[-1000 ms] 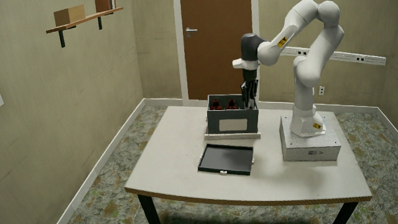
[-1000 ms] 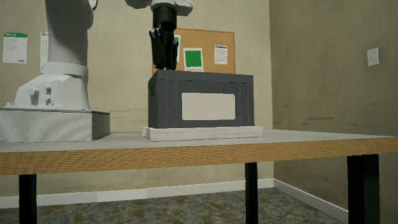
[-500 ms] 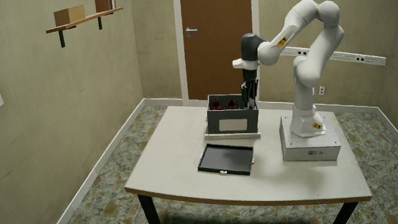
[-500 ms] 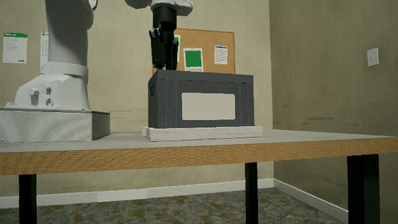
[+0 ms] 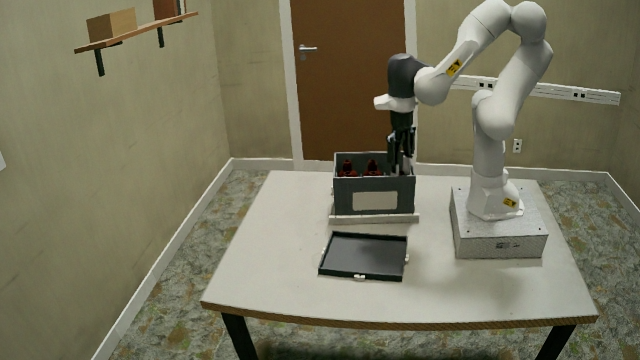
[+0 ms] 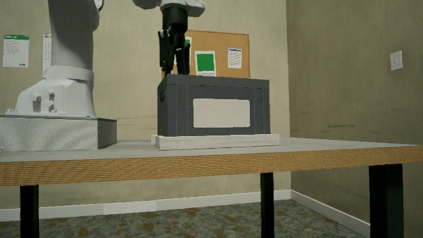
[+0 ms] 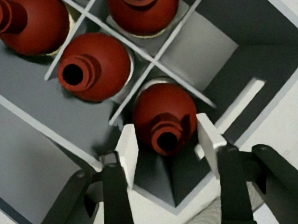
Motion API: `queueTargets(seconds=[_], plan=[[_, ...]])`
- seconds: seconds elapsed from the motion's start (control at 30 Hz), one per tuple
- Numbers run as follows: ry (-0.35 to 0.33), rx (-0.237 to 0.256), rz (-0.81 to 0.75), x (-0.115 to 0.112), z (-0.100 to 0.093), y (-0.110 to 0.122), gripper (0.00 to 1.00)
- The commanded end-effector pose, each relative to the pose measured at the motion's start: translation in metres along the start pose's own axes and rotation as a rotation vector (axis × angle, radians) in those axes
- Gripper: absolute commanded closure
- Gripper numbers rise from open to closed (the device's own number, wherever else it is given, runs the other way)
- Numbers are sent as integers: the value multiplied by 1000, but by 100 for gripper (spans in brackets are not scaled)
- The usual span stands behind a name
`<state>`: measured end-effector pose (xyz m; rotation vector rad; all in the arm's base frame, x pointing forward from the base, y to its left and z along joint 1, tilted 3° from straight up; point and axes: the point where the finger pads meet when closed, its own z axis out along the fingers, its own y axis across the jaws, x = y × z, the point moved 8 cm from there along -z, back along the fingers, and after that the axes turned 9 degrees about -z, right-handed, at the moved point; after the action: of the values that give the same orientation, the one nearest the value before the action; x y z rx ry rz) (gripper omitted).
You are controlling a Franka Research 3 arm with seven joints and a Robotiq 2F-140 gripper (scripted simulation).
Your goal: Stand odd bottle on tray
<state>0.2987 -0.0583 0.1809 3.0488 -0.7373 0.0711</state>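
Top view: a pale table with my arm at its right, a gray crate toward the far side, and a black tray nearer the camera. My claw points down into the crate's right end.

The wrist view looks into the crate. A reddish-brown bottle stands in a corner compartment, its mouth between my two pale finger pads. The claw is partly spread and grasping nothing; I can see space on both sides of the neck. Three other bottles show in neighboring compartments; the fifth I cannot pick out in this view.

How far along: at the approach, I judge. The task's bottle must still be in the crate, as no bottle stands on the tray. Which neck is the odd one I cannot tell by eye; the bottle between my pads may be the one, or may be up for measuring. Crate and tray both look flat.

Left to do: settle which neck differs, close on that bottle, raise it straight past the dividers, stand it upright on the tray, let go and back off, with the other four left standing.
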Motion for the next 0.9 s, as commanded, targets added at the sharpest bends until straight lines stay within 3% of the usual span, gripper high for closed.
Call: queueTargets(seconds=[0.0, 0.87], plan=[[-1, -2, -3, -1, 1, 1, 56], [-1, -2, -3, -1, -1, 1, 56]])
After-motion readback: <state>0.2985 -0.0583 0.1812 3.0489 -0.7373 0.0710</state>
